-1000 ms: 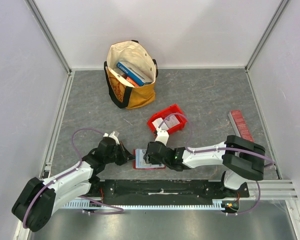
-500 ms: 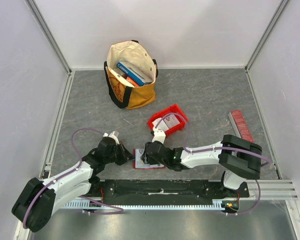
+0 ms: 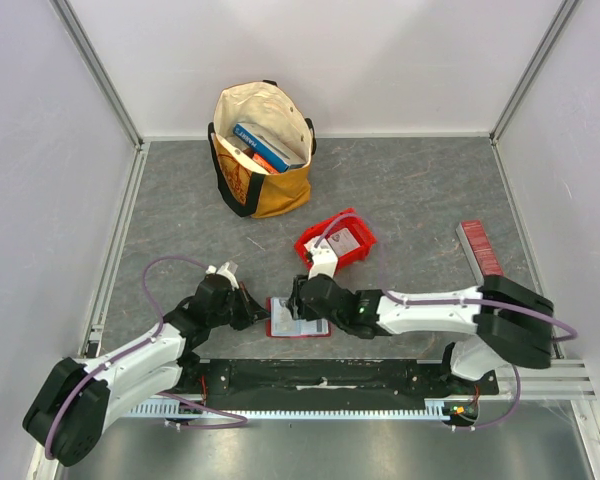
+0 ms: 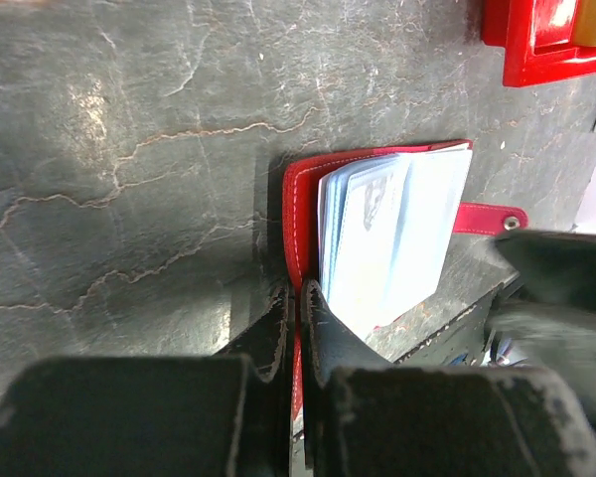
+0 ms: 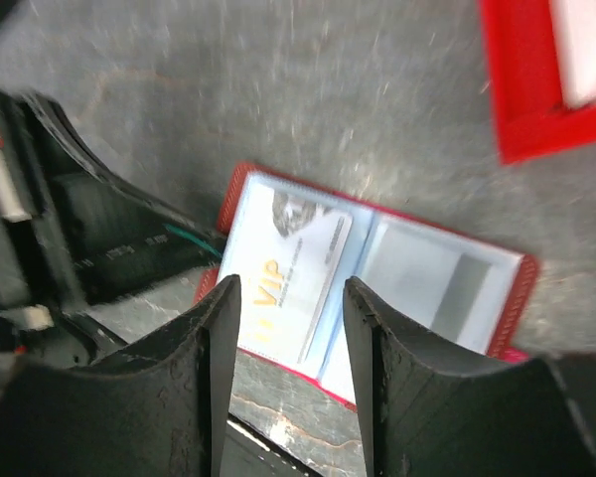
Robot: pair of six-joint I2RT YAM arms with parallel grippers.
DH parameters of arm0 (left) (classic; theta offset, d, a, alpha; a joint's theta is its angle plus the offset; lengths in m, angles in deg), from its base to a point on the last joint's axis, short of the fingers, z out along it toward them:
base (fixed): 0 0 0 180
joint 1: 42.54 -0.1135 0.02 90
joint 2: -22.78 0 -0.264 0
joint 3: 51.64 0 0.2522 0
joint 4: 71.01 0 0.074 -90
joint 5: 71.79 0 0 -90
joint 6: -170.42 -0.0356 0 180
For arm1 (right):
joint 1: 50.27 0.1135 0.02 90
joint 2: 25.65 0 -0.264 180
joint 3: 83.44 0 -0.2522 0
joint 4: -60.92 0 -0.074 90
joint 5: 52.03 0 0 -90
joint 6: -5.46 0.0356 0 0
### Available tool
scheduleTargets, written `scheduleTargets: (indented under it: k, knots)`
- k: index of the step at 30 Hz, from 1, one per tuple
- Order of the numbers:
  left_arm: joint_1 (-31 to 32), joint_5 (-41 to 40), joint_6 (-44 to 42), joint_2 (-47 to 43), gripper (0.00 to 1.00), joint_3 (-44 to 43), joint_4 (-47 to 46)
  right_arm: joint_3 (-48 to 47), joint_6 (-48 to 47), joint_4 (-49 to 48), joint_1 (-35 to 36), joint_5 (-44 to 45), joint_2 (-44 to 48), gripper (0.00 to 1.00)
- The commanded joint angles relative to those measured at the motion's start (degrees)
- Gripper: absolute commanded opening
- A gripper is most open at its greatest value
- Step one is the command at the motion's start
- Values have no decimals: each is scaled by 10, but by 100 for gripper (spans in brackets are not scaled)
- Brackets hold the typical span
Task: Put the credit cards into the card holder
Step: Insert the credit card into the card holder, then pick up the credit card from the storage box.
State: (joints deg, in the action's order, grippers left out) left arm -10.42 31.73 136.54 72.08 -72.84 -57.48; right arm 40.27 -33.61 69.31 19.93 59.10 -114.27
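Clamped shut on the left edge of the card holder point(image 3: 308, 328), the left gripper point(image 3: 252, 312) pins it near the table's front edge. The holder lies open, long axis left to right, and the right gripper point(image 3: 298, 303) hangs over it. From the left wrist, the fingers point(image 4: 328, 343) pinch the red cover; pale sleeves fan upward and the snap tab point(image 4: 487, 217) points away. From the right wrist, the jaws stand apart, empty, above a credit card point(image 5: 298, 273) lodged in the left sleeve.

right tool point(image 5: 290, 298): jaws apart above card holder point(image 5: 447, 273) | holder: open on bench point(image 5: 278, 89) | credit card point(image 5: 303, 263): on its left half
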Motion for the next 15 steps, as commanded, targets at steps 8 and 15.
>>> scheduleTargets:
  k: [8, 15]
  knots:
    - [0, -4, 3, -10, 2, -25, -1, -107, -179, 151, -200, -17, 107, 64]
    - [0, -4, 0, -14, 2, -26, -1, -160, -232, 146, -294, -158, 21, 70]
